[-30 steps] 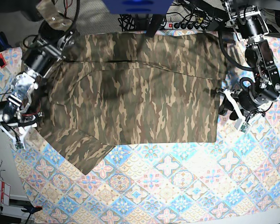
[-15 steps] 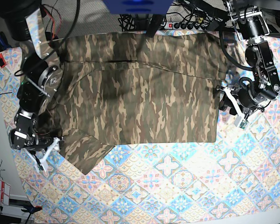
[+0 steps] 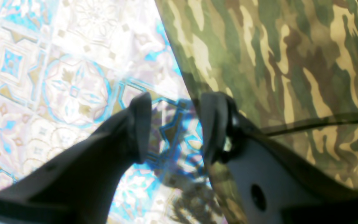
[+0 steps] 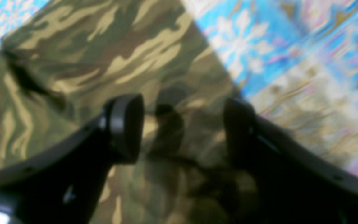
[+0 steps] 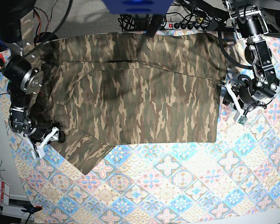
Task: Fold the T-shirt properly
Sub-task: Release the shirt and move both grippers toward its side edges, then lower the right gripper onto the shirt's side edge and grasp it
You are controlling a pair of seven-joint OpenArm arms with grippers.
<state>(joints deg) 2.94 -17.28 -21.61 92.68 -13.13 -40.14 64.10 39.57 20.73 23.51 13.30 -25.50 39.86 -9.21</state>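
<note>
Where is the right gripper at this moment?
In the base view the right gripper is at the left side, open over the T-shirt sleeve, near the tablecloth.

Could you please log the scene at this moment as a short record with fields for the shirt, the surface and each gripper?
garment: T-shirt, camouflage print, spread flat, one sleeve angled out at its lower corner
surface: patterned tablecloth, blue, pink and cream tiles
left gripper: jaws apart, at the shirt's edge, one finger over the cloth, nothing held
right gripper: jaws wide apart over the sleeve, nothing between them
fold state: one fold line along the far side
</note>
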